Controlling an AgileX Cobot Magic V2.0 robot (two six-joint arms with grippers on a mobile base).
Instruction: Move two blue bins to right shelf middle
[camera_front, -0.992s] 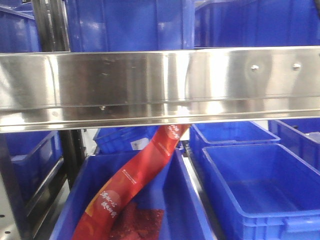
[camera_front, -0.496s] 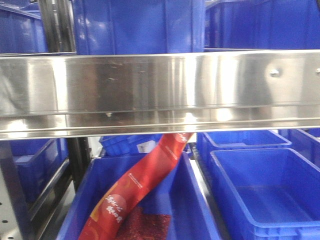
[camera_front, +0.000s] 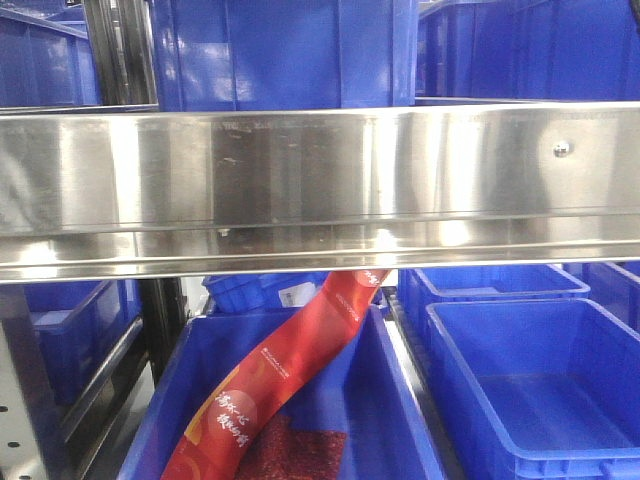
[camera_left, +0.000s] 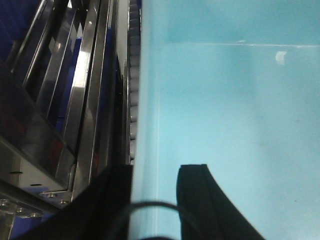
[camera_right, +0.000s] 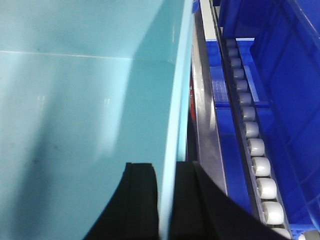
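Note:
A blue bin (camera_front: 285, 55) stands above the broad shiny front rail of the steel rack tier (camera_front: 320, 180) in the front view. Its inside looks pale cyan in the left wrist view (camera_left: 225, 100) and the right wrist view (camera_right: 75, 100). My left gripper (camera_left: 154, 172) straddles the bin's left wall, one finger outside and one inside, shut on it. My right gripper (camera_right: 166, 170) is shut on the bin's right wall. Whether the bin rests on the tier is hidden by the rail. Another blue bin (camera_front: 530, 50) stands to its right.
Below the rail, a blue bin (camera_front: 395, 400) holds a long red banner (camera_front: 290, 370); an empty blue bin (camera_front: 540, 390) sits to its right. A roller track (camera_right: 255, 145) runs right of the held bin. Steel rack rails (camera_left: 85, 100) lie close on its left.
The whole front view has shifted rightward and grown slightly: the rail's rivet and the bins have slid right. The held bin stays centred above the rail.

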